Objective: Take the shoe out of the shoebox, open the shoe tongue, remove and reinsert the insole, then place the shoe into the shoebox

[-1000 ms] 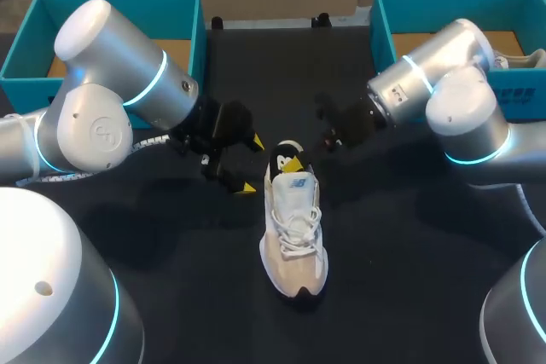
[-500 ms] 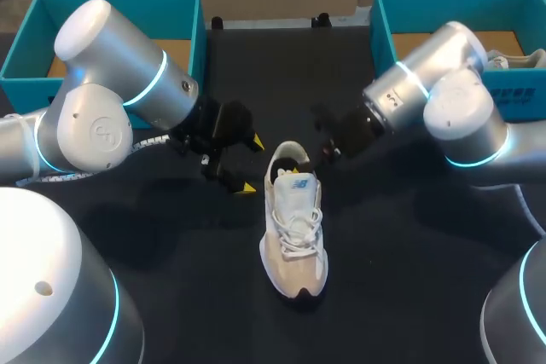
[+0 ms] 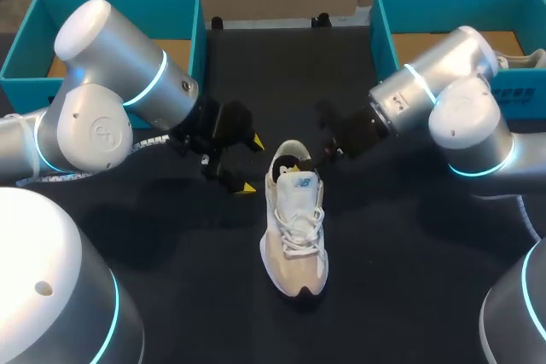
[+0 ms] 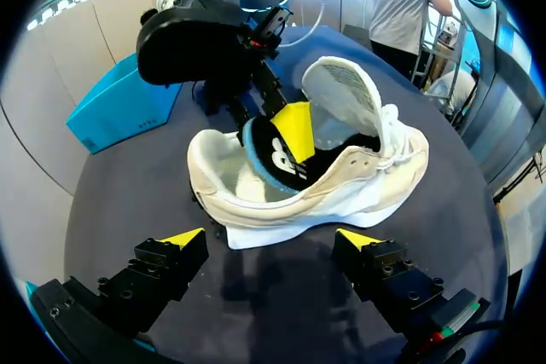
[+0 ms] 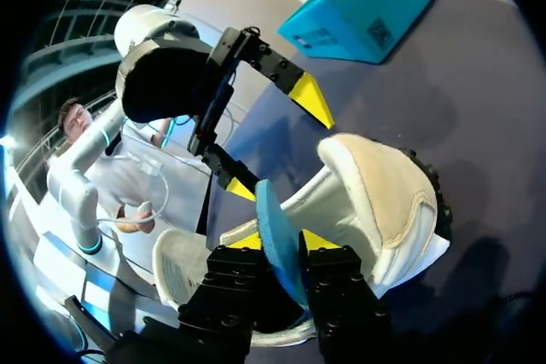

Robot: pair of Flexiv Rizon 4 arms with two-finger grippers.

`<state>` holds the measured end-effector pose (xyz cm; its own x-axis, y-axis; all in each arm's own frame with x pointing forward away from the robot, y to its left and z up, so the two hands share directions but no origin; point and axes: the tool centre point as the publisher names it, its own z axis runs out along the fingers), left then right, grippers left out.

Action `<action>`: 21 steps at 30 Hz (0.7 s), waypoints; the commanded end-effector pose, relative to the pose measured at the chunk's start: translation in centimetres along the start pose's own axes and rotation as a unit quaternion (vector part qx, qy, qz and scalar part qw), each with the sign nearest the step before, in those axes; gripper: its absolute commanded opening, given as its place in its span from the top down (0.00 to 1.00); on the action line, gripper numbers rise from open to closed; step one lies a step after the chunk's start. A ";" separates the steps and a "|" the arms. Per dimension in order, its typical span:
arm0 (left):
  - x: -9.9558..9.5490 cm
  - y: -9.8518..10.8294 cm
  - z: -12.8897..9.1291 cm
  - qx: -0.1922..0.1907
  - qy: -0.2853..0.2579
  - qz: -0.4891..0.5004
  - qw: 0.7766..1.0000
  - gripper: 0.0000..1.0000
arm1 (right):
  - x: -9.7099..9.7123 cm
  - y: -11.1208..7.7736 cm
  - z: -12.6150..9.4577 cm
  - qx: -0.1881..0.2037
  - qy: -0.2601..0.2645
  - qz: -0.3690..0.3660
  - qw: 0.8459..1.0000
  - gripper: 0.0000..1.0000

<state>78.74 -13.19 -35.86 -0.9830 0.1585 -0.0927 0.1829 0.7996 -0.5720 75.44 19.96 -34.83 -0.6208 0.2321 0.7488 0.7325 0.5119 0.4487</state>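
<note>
The shoe (image 3: 294,228) lay mid-worktop (image 3: 409,253), heel toward 12 o'clock. The right claw (image 5: 280,245) pinched the insole (image 5: 271,215) at the heel. The left claw (image 3: 250,165) stood wide at the shoe's 10 o'clock, not touching it. With nothing bracing it, the shoe could drag or tip with the insole, or the thin edge could slip free.

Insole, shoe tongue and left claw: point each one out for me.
insole (image 5: 275,210), right wrist view, on its blue edge.
shoe tongue (image 4: 339,91), left wrist view, on its raised inner face.
left claw (image 4: 269,238), left wrist view, midway between its yellow tips.
</note>
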 end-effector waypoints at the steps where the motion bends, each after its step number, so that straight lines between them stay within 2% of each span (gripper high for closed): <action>1: 0.0 0.0 0.1 -0.001 0.001 0.000 1.000 0.00 | 0.9 -0.3 -0.4 -0.008 -0.009 -0.004 1.000 0.72; 4: 0.0 0.0 0.1 -0.001 0.001 0.000 1.000 0.00 | 1.0 -0.2 -0.4 -0.011 -0.012 -0.007 1.000 0.67; 21: 0.0 0.0 0.1 -0.001 0.001 0.000 1.000 0.00 | 1.2 1.1 -0.1 0.002 -0.012 -0.026 1.000 0.58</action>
<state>78.73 -13.19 -35.86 -0.9830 0.1586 -0.0927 0.1829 0.7996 -0.5720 75.16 20.34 -33.51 -0.6647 0.2249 0.7125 0.7015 0.5159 0.4916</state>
